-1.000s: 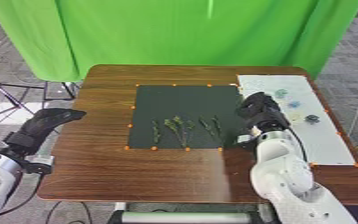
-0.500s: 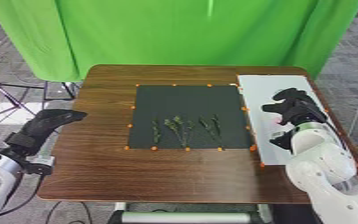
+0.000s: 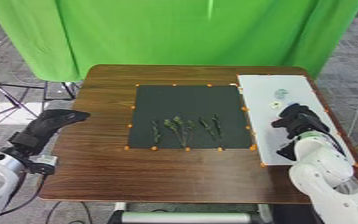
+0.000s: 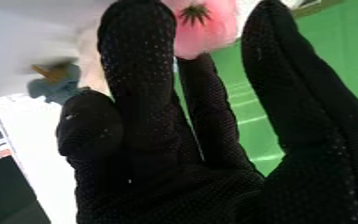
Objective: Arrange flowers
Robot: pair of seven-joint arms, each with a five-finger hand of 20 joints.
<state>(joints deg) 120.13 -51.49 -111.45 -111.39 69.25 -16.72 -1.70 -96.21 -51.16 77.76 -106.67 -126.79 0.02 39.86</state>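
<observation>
In the head view my right hand (image 3: 300, 121) is over the white board (image 3: 269, 132), fingers extended. A pale green flower head (image 3: 281, 93) and a pale yellow one (image 3: 275, 105) lie on the board beyond it. Green stems (image 3: 177, 129) stand side by side on the lower half of the dark mat (image 3: 189, 102). The right wrist view has my right hand (image 4: 162, 165) with straight fingers; a pink flower (image 4: 204, 30) is by the fingertips, contact unclear, and a blue-grey flower (image 4: 58, 82) lies farther off. My left hand (image 3: 55, 119) is held beyond the table's left edge, fingers relaxed.
Orange markers (image 3: 133, 107) run along the edges of the mat and the board on the brown table (image 3: 104, 170). A green curtain (image 3: 184, 35) hangs behind the table.
My right hand has swung rightward from the mat's right edge to over the white board, then drawn back slightly toward the robot. The left hand has barely moved.
</observation>
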